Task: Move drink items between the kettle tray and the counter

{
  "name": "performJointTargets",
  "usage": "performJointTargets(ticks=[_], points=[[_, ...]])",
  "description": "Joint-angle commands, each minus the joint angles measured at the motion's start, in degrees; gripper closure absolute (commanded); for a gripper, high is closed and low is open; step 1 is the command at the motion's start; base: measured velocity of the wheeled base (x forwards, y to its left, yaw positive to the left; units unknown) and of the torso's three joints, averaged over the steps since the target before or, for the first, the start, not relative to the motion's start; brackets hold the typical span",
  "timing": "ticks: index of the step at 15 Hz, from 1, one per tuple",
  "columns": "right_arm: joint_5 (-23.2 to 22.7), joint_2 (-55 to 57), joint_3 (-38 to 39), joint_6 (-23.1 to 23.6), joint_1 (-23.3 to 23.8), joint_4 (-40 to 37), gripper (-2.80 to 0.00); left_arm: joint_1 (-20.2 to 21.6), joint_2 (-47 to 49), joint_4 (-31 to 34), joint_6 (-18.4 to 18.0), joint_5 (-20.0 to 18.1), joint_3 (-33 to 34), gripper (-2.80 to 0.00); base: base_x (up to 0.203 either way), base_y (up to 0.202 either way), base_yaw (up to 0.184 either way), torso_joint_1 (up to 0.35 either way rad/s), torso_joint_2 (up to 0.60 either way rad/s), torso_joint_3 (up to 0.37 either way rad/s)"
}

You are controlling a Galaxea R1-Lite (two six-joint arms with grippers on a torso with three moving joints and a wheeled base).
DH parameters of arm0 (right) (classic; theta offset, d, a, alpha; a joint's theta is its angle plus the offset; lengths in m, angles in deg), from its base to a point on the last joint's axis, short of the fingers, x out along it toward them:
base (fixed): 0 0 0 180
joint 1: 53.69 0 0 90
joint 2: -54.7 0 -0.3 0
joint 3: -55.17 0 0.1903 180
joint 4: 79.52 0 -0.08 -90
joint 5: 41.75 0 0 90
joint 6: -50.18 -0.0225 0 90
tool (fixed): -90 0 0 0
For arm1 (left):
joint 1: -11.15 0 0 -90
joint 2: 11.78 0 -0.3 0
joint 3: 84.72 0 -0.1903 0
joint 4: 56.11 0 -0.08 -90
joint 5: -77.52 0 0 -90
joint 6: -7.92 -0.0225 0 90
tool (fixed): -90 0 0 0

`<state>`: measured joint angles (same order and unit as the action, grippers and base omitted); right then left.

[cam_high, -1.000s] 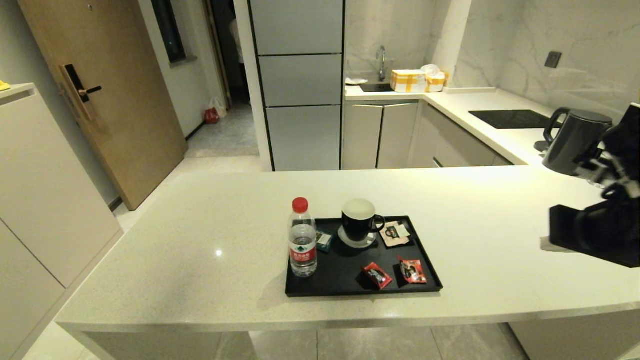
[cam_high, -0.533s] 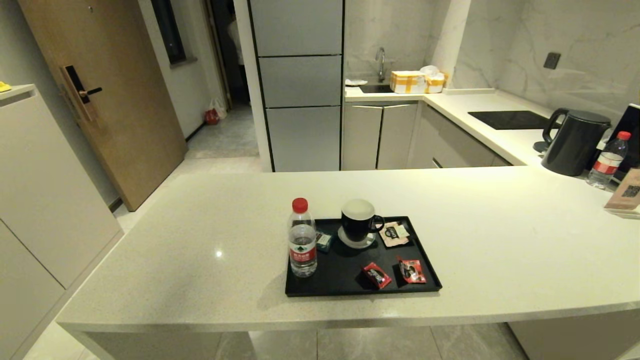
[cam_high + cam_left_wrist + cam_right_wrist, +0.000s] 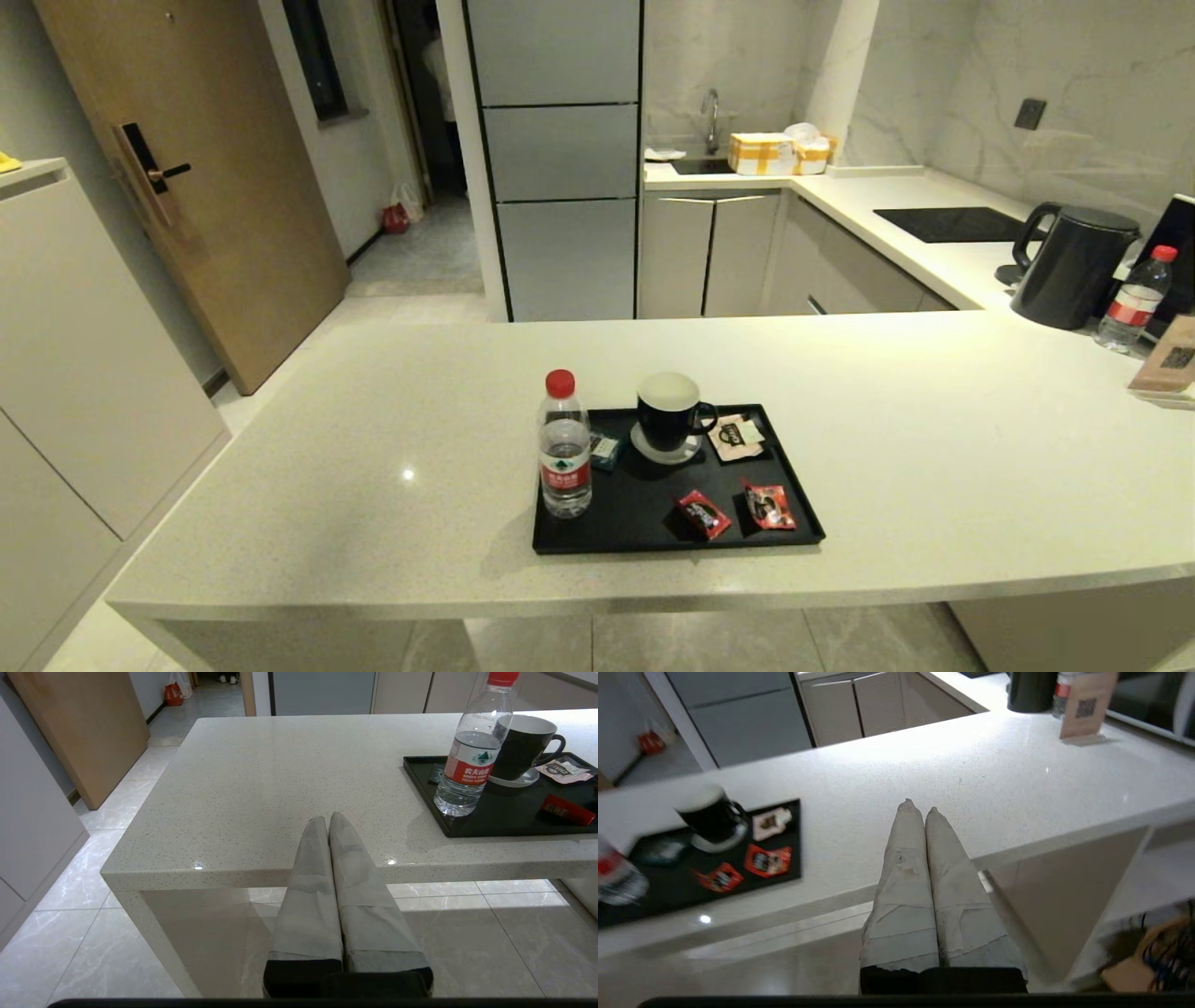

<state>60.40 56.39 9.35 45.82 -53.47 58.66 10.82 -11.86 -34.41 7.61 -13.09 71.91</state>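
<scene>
The water bottle (image 3: 565, 448) with red cap and red label stands upright in the left front corner of the black kettle tray (image 3: 644, 495). Two red sachets (image 3: 704, 513) (image 3: 769, 504) lie flat near the tray's front rim. The tray rests mid-way along the off-white counter (image 3: 373, 467). Neither arm shows in the head view. My left gripper (image 3: 328, 817) is shut and empty off the counter's front edge, left of the bottle (image 3: 469, 756). My right gripper (image 3: 919, 806) is shut and empty off the same edge, right of the tray (image 3: 796, 826) and sachets (image 3: 768, 860).
A black mug (image 3: 668, 411) on a white coaster, a pale packet (image 3: 738, 436) and a teal packet (image 3: 605, 448) share the tray. At the far right stand a black kettle (image 3: 1074, 266), another bottle (image 3: 1131, 301) and a sign card (image 3: 1167, 359). A cooktop (image 3: 952, 222) lies behind.
My right arm filled the head view's right edge a second ago and has dropped out of it, uncovering the far bottle and sign card. Everything on the tray stays put.
</scene>
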Motion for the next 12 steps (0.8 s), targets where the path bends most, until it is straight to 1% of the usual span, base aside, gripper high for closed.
performJointTargets(ticks=[1, 2, 3, 4, 5, 7, 9, 12], points=[[-1.0, -2.1, 14.3, 3.1, 0.2, 18.8, 0.0, 0.0, 0.1, -0.1, 0.0, 0.0, 0.9, 0.0, 0.0, 0.0, 0.0, 0.0, 0.0, 0.0], [-2.3, -2.0, 19.8, 4.2, 0.2, 23.5, 0.0, 0.0, 0.1, 0.0, 0.0, 0.0, 0.9, 0.0, 0.0, 0.0, 0.0, 0.0, 0.0, 0.0], [-4.7, -1.9, 22.9, 4.5, 0.2, 23.5, 0.0, 0.0, 0.1, -0.1, 0.0, 0.1, 0.9, 0.0, 0.0, 0.0, 0.0, 0.0, 0.0, 0.0], [-9.2, -1.8, 23.6, 4.9, 0.3, 20.8, 0.0, 0.0, 0.1, 0.0, 0.0, 0.0, 0.9, 0.0, 0.0, 0.0, 0.0, 0.0, 0.0, 0.0], [-12.3, -1.7, 22.4, 5.6, 0.3, 18.3, 0.0, 0.0, 0.1, 0.0, 0.0, 0.0, 0.9, 0.0, 0.0, 0.0, 0.0, 0.0, 0.0, 0.0], [-12.9, -1.7, 22.4, 6.4, 0.3, 18.3, 0.0, 0.0, 0.1, 0.0, 0.0, 0.0, 0.9, 0.0, 0.0, 0.0, 0.0, 0.0, 0.0, 0.0], [-12.5, -1.7, 22.4, 5.1, 0.3, 18.4, 0.0, 0.0, 0.1, 0.0, 0.0, 0.0, 0.9, 0.0, 0.0, 0.0, 0.0, 0.0, 0.0, 0.0], [-12.6, -1.7, 22.4, 5.2, 0.3, 18.3, 0.0, 0.0, 0.1, -0.1, 0.0, 0.0, 0.9, 0.0, 0.0, 0.0, 0.0, 0.0, 0.0, 0.0]])
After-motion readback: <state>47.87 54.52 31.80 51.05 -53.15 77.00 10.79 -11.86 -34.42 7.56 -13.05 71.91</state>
